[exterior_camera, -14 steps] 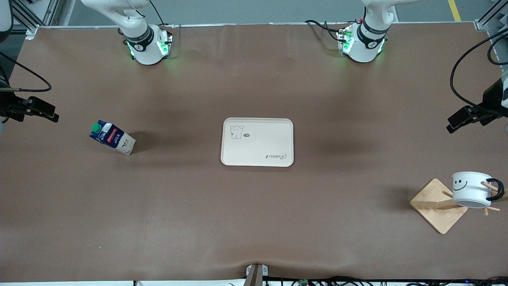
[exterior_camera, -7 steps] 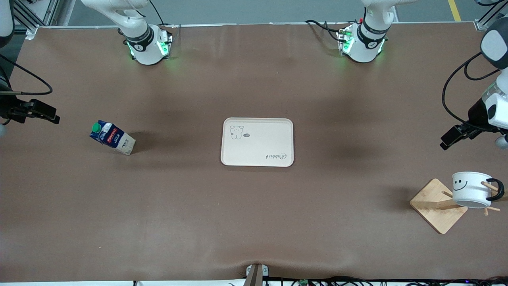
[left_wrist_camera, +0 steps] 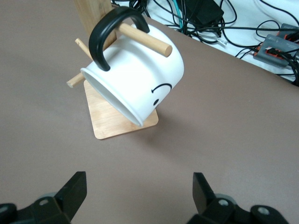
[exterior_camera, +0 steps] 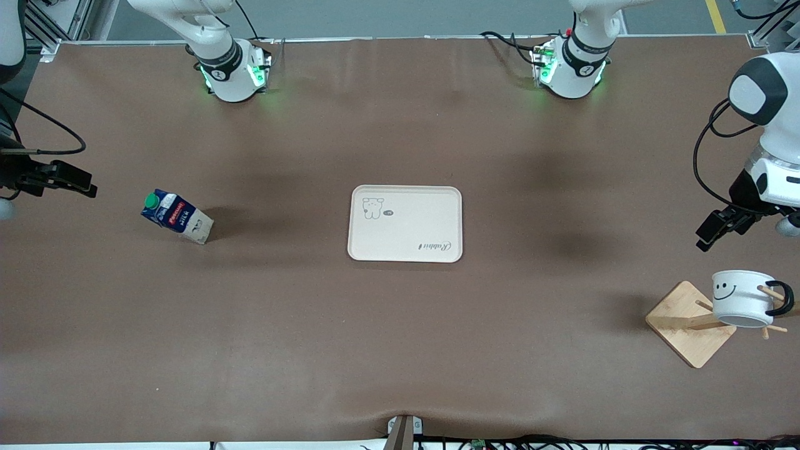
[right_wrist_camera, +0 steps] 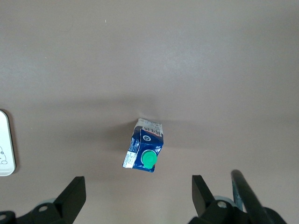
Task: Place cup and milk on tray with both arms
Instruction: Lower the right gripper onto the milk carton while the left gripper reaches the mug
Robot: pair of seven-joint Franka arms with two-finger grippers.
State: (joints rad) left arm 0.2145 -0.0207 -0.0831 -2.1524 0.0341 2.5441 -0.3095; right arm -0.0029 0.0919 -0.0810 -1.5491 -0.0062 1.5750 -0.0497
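The cup (exterior_camera: 742, 298) is white with a smiley face and hangs by its black handle on a peg of a wooden stand, near the left arm's end of the table. It also shows in the left wrist view (left_wrist_camera: 140, 77). My left gripper (exterior_camera: 717, 229) is open and empty in the air beside the stand (left_wrist_camera: 139, 189). The milk (exterior_camera: 177, 216) stands on the table near the right arm's end. The right wrist view shows its green cap (right_wrist_camera: 144, 152). My right gripper (exterior_camera: 62, 180) (right_wrist_camera: 138, 189) is open and empty, up beside the milk. The cream tray (exterior_camera: 437, 212) lies mid-table.
The square wooden stand base (exterior_camera: 681, 322) sits near the front corner at the left arm's end, with pegs sticking out (left_wrist_camera: 142, 38). Cables and boxes (left_wrist_camera: 261, 32) lie off the table edge. One edge of the tray shows in the right wrist view (right_wrist_camera: 5, 144).
My left gripper has swung in over the table toward the cup stand. My right gripper has drifted only slightly. The cup, milk and tray have not moved.
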